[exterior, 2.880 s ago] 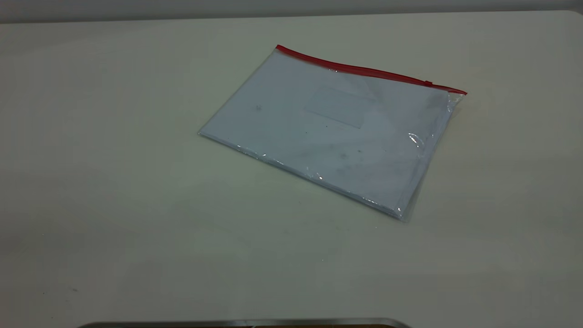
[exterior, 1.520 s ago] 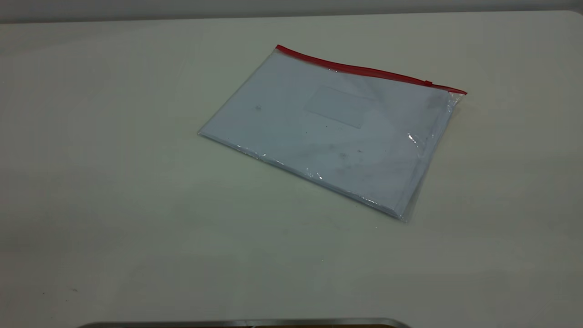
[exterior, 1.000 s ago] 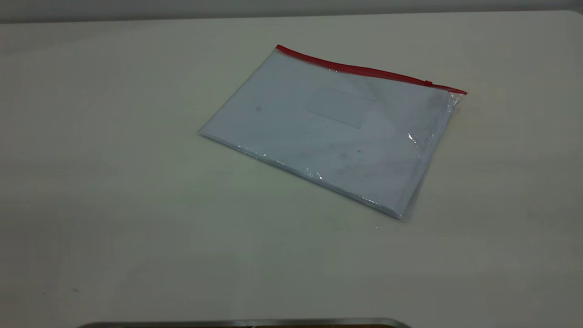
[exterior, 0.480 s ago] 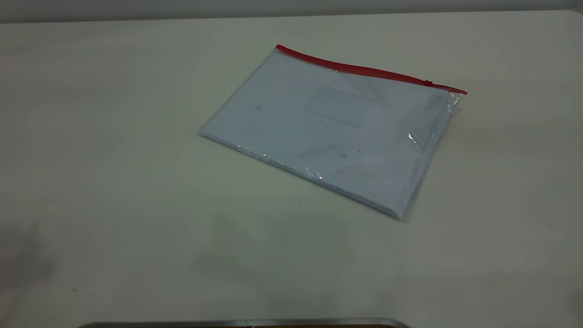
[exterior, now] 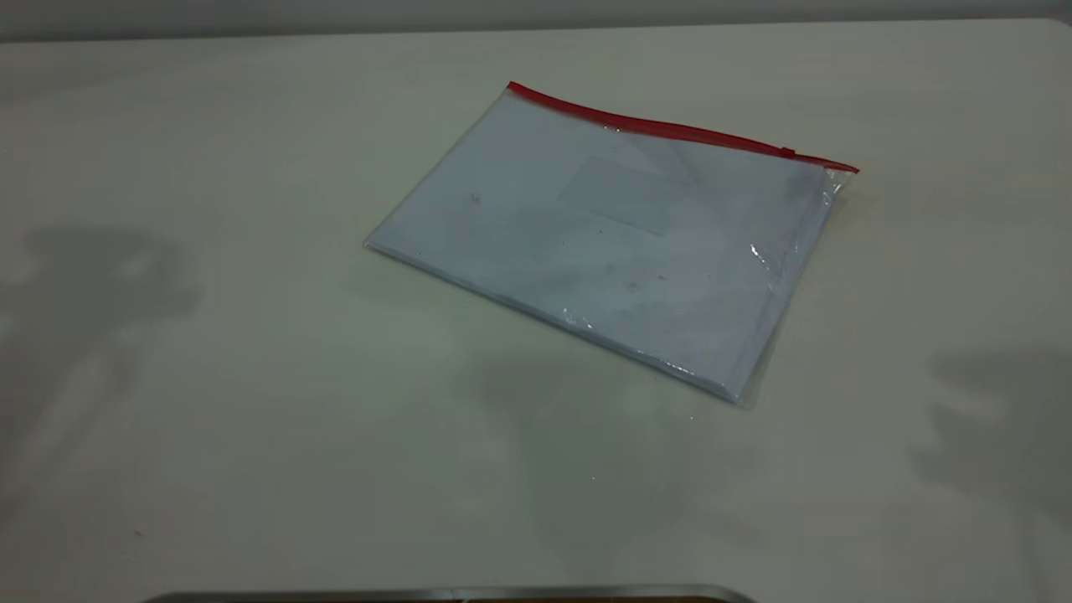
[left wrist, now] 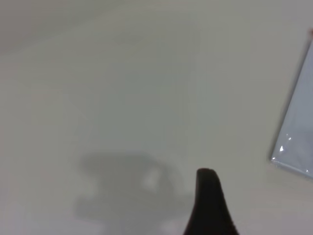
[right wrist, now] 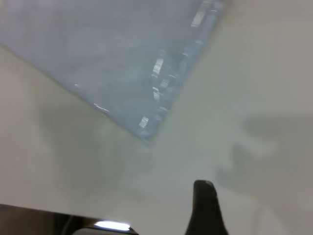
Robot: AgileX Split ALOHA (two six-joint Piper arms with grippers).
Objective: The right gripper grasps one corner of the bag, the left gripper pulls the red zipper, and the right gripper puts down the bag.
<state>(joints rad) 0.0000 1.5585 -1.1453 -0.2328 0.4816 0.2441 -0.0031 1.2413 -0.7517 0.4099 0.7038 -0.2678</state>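
Desk [exterior: 251, 419] carries the document pouch [exterior: 611, 243] lying flat, just right of centre, red zipper [exterior: 670, 130] along its far edge. Approach step: nothing grasped yet. Right tool [right wrist: 205, 205] near a plain corner, left tool [left wrist: 208, 200] well apart; opening of both unreadable. Next: right tool reaches the zipper-end corner [exterior: 842, 167].

The flat clear plastic bag [exterior: 611, 243] is glossy film, a bit crinkly at the edges where it throws small white glints, with matt white paper showing through. Its thin red zipper strip [exterior: 670, 130] looks like smooth plastic too. The pale off-white table [exterior: 251, 377] is smooth and matt, just a soft sheen. One black fingertip [left wrist: 209, 205] of the left gripper looks dull, kinda rubbery; same on the right one [right wrist: 205, 208].
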